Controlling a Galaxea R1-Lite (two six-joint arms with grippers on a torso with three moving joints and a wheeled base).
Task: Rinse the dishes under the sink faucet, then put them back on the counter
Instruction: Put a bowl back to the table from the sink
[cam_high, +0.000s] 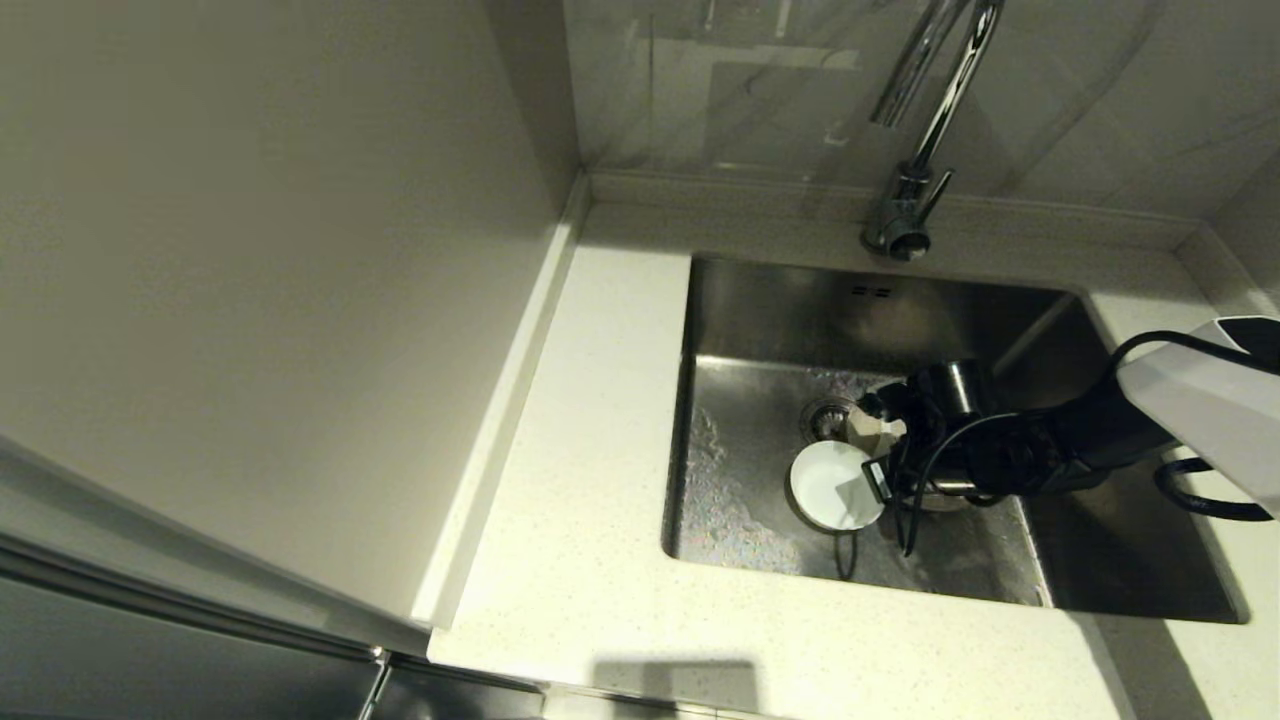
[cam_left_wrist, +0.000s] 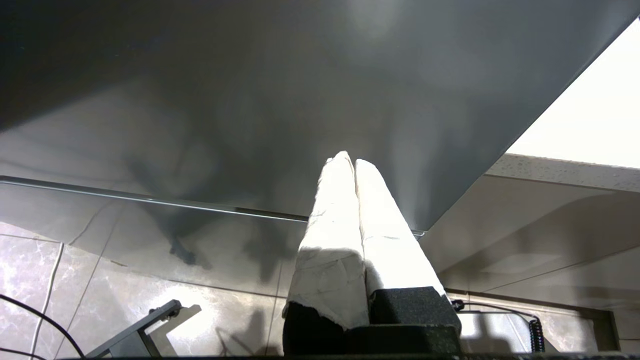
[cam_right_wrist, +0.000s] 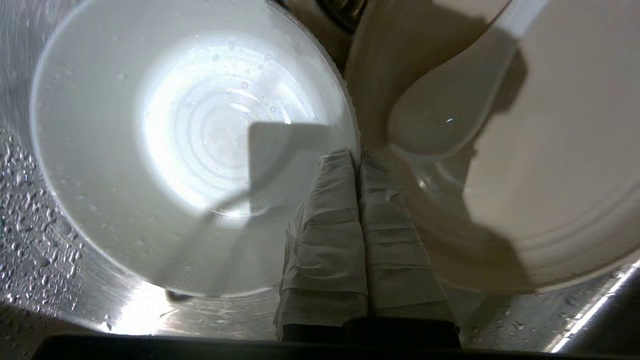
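My right gripper (cam_right_wrist: 357, 156) (cam_high: 868, 432) is down in the steel sink (cam_high: 800, 310), shut on the white bowl's rim. Its tips pinch the white bowl's rim on the side next to the cream plate (cam_right_wrist: 560, 175). The white spoon (cam_right_wrist: 445, 115) lies in the plate. Both dishes rest on the wet sink floor by the drain strainer (cam_high: 825, 415). In the head view the arm hides the plate and spoon. The chrome faucet (cam_high: 945, 110) rises behind the sink. My left gripper (cam_left_wrist: 352, 161) is shut and parked higher than the counter edge.
The pale speckled counter (cam_high: 600, 420) wraps around the sink, wide on the left and in front. A tall wall panel (cam_high: 300, 300) bounds the counter's left side. Water drops cover the sink floor (cam_high: 730, 500). Black cables (cam_high: 1200, 500) trail from the right arm.
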